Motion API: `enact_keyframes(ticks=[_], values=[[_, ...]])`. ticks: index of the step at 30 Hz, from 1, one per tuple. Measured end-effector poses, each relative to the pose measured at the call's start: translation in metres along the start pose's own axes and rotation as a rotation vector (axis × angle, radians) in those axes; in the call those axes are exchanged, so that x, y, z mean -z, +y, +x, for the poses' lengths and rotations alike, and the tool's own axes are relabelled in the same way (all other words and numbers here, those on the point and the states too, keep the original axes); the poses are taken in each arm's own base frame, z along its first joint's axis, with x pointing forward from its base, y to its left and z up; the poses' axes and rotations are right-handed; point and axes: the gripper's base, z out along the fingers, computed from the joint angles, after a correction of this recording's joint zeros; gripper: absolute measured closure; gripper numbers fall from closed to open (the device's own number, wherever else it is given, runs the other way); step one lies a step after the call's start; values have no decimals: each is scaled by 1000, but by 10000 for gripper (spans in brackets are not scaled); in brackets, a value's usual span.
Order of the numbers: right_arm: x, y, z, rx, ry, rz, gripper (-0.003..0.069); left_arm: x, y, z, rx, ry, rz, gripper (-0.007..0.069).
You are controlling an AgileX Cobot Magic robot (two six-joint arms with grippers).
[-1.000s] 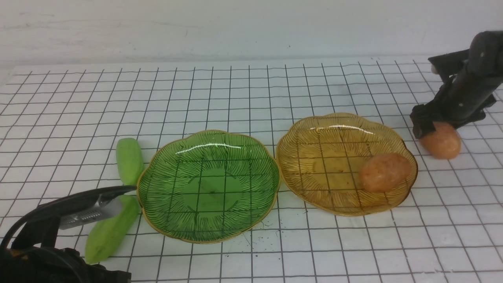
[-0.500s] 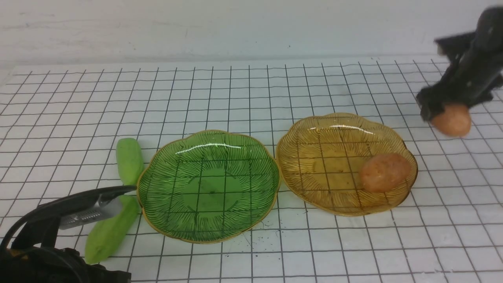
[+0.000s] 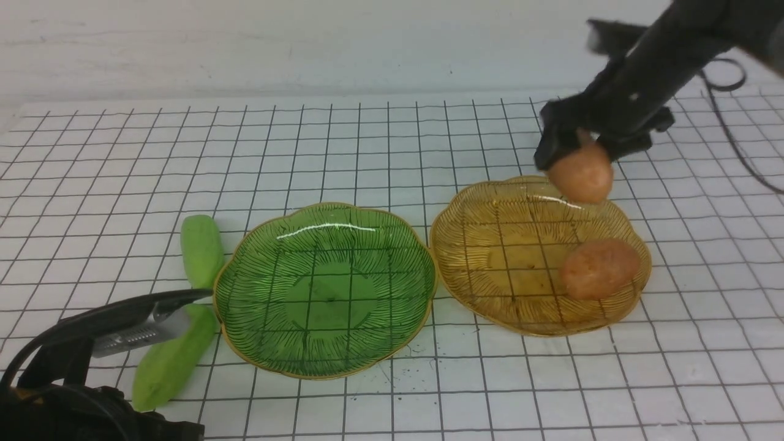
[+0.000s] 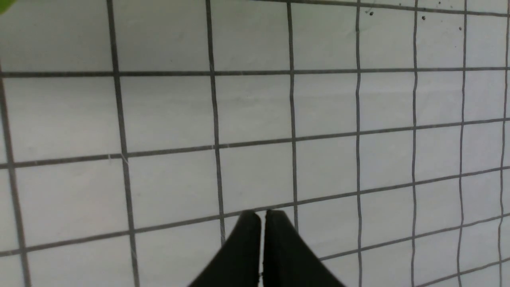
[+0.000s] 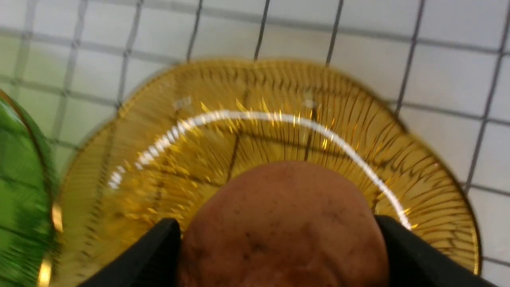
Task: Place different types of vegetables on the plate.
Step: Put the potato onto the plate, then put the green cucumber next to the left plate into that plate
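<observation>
- The white mat (image 3: 392,135) with a black grid covers the whole work surface.
- The green glass plate (image 3: 324,245) sits left of centre with nothing in it; its rim nearly touches the amber plate's rim.
- The amber glass plate (image 3: 502,257) sits just to its right and holds one potato.
- The right gripper (image 3: 585,153) hangs above the far rim of the amber plate, its jaws spread wide and clamped on either side of a second potato.
- The left gripper (image 4: 261,217) is low at the near left, jaws pressed together and holding nothing; its wrist view shows only mat beneath the tips.
- The near cucumber (image 3: 171,361) lies on the mat just left of the green plate, partly covered in the front view by the left gripper.
- The far cucumber (image 3: 202,250) lies just behind it, beside the same plate's rim.
- The held potato (image 3: 580,176) is clear of the plate, in the air.
- The resting potato (image 3: 599,268) lies in the right part of the amber plate.
</observation>
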Motion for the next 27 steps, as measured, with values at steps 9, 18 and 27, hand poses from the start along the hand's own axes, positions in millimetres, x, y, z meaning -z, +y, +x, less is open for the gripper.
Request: enact_keyframes(ticks=[9,18,27], values=[[-32,39,15,130,109,98,76,0,0,0,0,0,0,606],[-19,41,14,92,82,143,-30,0,0,0,0,4,1,586],[105,60,45,121,-101,137,175,5,2,-8,-41,-40,-52,494]])
